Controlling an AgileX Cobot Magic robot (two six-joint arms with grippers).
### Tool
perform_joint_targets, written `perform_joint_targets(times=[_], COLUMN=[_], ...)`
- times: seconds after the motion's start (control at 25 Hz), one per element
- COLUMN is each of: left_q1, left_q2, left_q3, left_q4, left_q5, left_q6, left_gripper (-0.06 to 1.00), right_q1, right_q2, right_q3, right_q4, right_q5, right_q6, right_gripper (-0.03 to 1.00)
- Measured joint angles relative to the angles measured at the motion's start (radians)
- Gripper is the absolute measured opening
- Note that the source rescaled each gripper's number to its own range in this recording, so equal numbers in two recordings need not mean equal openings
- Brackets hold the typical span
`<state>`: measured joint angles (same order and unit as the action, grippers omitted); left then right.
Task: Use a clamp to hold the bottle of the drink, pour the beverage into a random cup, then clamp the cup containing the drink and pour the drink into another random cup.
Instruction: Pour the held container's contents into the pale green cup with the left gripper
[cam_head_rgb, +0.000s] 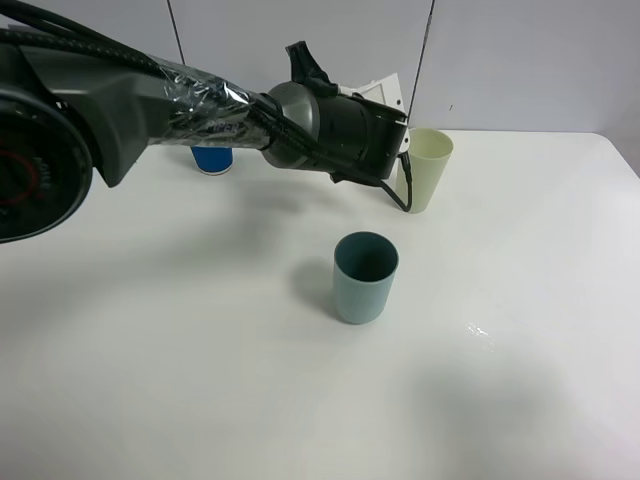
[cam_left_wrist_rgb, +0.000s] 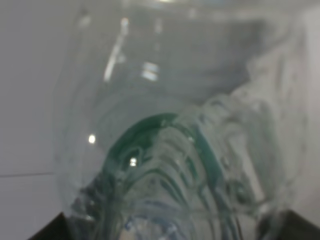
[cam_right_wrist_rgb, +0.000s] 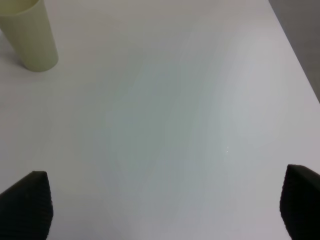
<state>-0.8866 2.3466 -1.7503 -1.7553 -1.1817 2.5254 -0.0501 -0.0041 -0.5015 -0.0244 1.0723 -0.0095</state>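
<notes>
Table (cam_head_rgb: 150, 380): white and plain; a small wet glint (cam_head_rgb: 480, 330) was seen near the teal cup (cam_head_rgb: 365, 277).
Wall (cam_head_rgb: 520, 60): pale grey panels, seamed, were set behind the table.
Bottle (cam_left_wrist_rgb: 165, 150): was pinched in the left end effector (cam_left_wrist_rgb: 170, 232), by the pale yellow-green cup (cam_head_rgb: 428, 170).
Right end effector (cam_right_wrist_rgb: 162, 205): was spread wide above the table, nothing gripped.

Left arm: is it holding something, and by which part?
The left end effector grips the bottle around its body; the exact spot is blurred.
</notes>
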Motion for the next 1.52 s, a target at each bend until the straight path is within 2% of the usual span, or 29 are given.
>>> perform_joint_targets(times=[0.48, 0.88, 1.08, 1.52], left_q1=[-0.006, -0.034, -0.039, -0.036], left_q2=[0.001, 0.07, 0.086, 0.086], left_q3=[-0.011, -0.158, -0.173, -0.176], left_q4=[0.019, 0.002, 0.006, 0.116], left_q5=[0.0, -0.02, -0.014, 0.019], left_q6=[0.052, 0.14, 0.151, 0.153], left_gripper=[0.05, 0.05, 0.05, 0.05], right_q1=[0.0, 0.0, 0.0, 0.0], right_q2=[0.0, 0.0, 0.0, 0.0], right_q3=[0.0, 0.0, 0.0, 0.0], right_q4=[0.0, 0.0, 0.0, 0.0], right_q5=[0.0, 0.0, 0.0, 0.0], right_q6=[0.0, 0.0, 0.0, 0.0], right_gripper=[0.75, 0.75, 0.75, 0.75])
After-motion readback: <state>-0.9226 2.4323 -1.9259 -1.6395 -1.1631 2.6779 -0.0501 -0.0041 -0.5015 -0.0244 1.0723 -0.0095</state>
